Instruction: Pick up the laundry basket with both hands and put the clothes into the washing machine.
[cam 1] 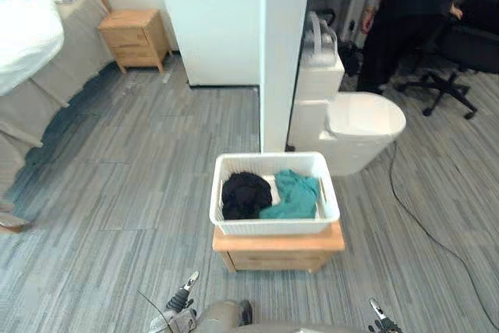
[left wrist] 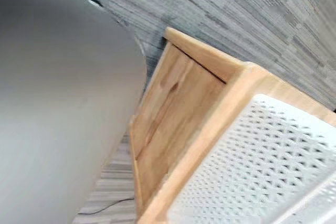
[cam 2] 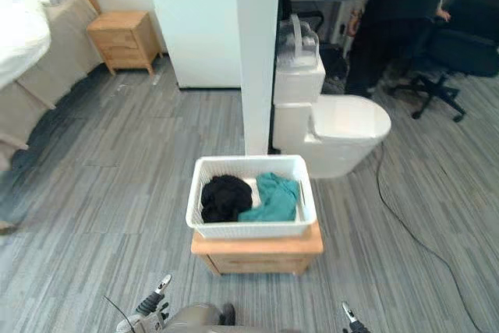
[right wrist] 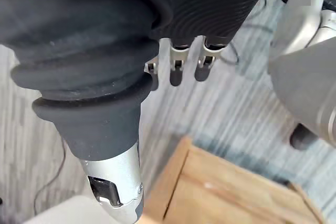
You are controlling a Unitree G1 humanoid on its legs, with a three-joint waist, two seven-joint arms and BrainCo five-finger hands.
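From the head camera I see the white laundry basket (cam 1: 273,226) on a low wooden counter (cam 1: 277,249), with a black bundle of clothes (cam 1: 245,194) and a teal garment (cam 1: 295,195) inside it. Just past the basket at 12 o'clock a white partition wall (cam 1: 274,52) stands close behind it, and a white toilet (cam 1: 362,126) sits at 1 o'clock. Farther off that way a person in dark clothes (cam 1: 409,13) stands by an office chair (cam 1: 468,44). A wooden nightstand (cam 1: 136,37) is at 11 o'clock and a bed (cam 1: 39,52) at 10. My left hand (cam 1: 181,302) hangs low at 7 o'clock of the basket, well apart from it, fingers straight and empty. My right hand (cam 1: 382,319) is at 5 o'clock, fingers relaxed, holding nothing.
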